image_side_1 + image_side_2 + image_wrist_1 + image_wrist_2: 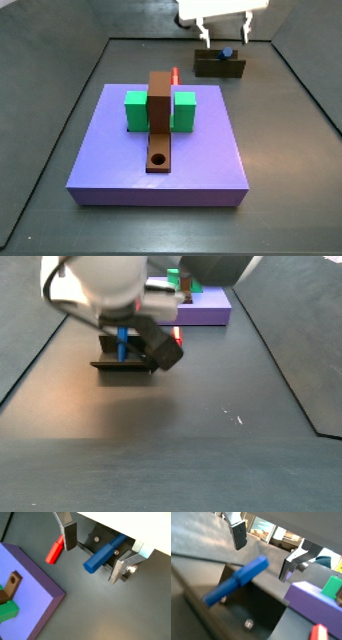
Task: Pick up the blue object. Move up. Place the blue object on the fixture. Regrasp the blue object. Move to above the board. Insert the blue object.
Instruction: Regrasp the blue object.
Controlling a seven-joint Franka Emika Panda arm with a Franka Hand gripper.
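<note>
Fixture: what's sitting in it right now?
The blue object leans in the fixture, between the open gripper fingers, unheld. Its lower end and the fixture floor beneath it are visible.

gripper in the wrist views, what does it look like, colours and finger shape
The gripper, above the fixture, has two flat silver metal finger plates, one bent with a bolt near its tip, the other tipped with a dark rectangular pad. Its body is white in a side view, as is the rounded arm housing.
</note>
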